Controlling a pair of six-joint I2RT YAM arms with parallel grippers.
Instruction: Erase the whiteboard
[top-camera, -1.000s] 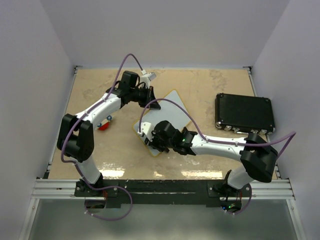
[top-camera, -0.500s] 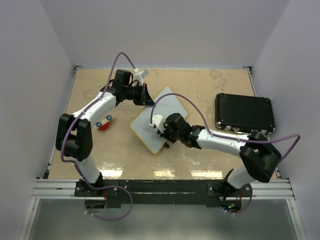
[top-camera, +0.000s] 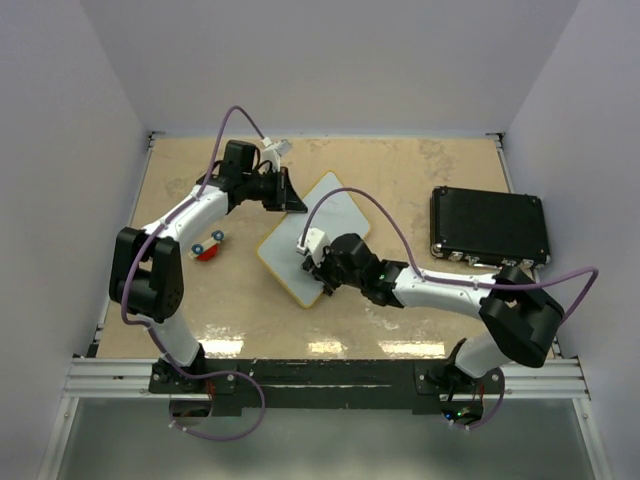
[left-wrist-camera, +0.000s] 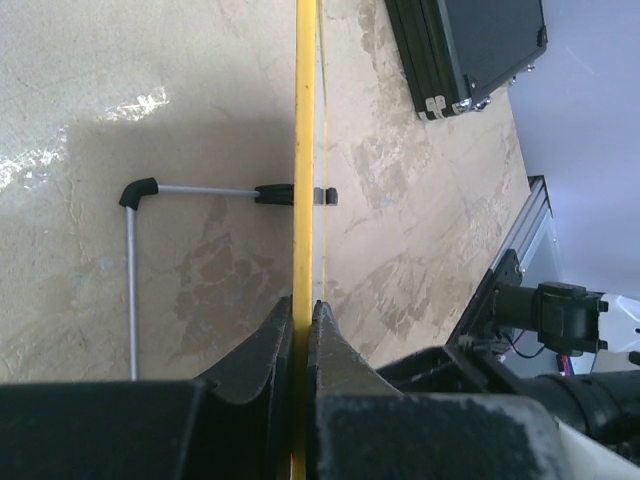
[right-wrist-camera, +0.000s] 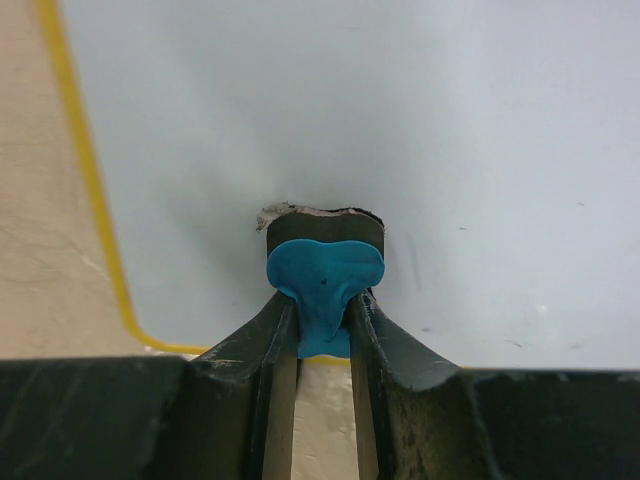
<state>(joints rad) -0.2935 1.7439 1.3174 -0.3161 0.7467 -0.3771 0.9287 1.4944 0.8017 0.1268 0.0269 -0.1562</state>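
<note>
The whiteboard (top-camera: 330, 222) lies turned like a diamond mid-table, white with a thin yellow frame. My left gripper (top-camera: 291, 199) is shut on its far-left edge. In the left wrist view the frame (left-wrist-camera: 304, 150) runs edge-on between the fingers of my left gripper (left-wrist-camera: 303, 310). My right gripper (top-camera: 318, 262) is over the board's near part, shut on a blue eraser (right-wrist-camera: 325, 275). The eraser's dark pad rests on the white surface (right-wrist-camera: 420, 120), close to the yellow frame. The surface around it looks clean apart from faint specks.
A black rectangular case (top-camera: 489, 226) lies at the right, also in the left wrist view (left-wrist-camera: 470, 50). A small red and white object (top-camera: 208, 246) sits left of the board. A grey wire stand (left-wrist-camera: 130, 260) shows behind the board. Walls enclose the table.
My right gripper has slid the eraser from the board's near-left corner a little toward its far side. My left gripper has shifted a little left and back, and the board has turned slightly with it.
</note>
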